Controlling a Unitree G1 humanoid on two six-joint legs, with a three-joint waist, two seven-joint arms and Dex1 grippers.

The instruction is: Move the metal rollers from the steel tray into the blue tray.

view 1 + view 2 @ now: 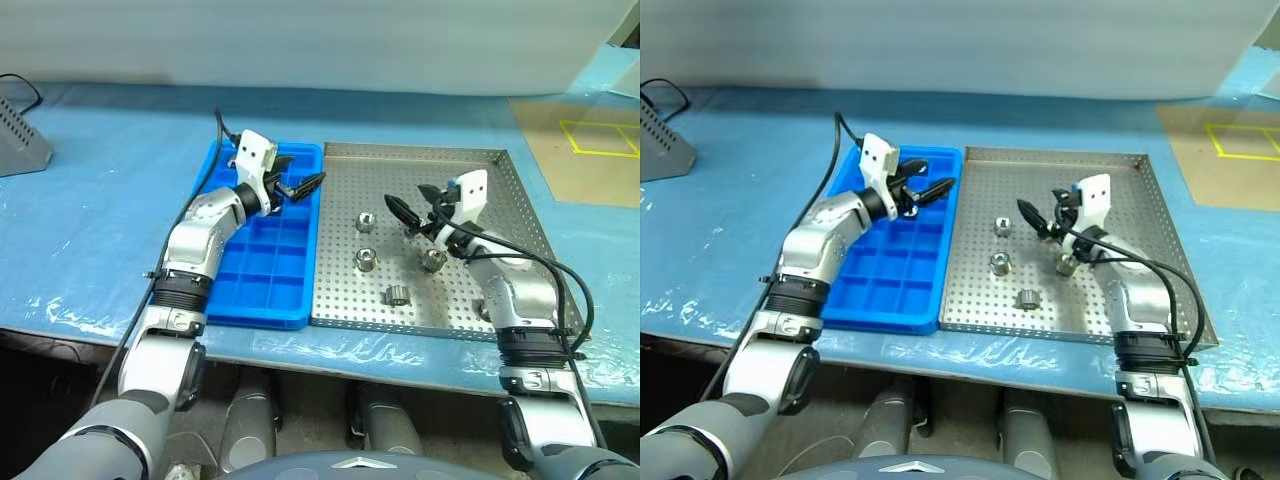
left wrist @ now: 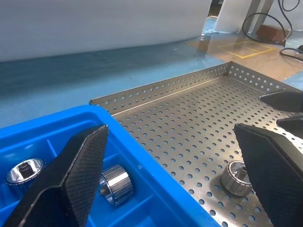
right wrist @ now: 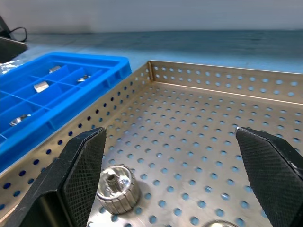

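Observation:
Several metal rollers lie on the steel tray (image 1: 470,175); one roller (image 1: 365,220) is near the middle, another roller (image 1: 397,295) is near the front, and a third roller (image 1: 432,260) sits just below my right wrist. My right gripper (image 1: 410,203) hovers open and empty above the tray's middle, with a roller (image 3: 117,189) close under its fingers. The blue tray (image 1: 258,316) lies against the steel tray's left side. My left gripper (image 1: 308,184) is open and empty over its far right corner. Shiny rollers (image 2: 116,184) rest in the compartments there.
Both trays sit on a table with a blue covering (image 1: 100,230). A grey slotted box (image 1: 18,140) stands at the far left. A brown board with yellow tape (image 1: 595,140) lies at the far right. A white sheet (image 1: 300,40) closes off the back.

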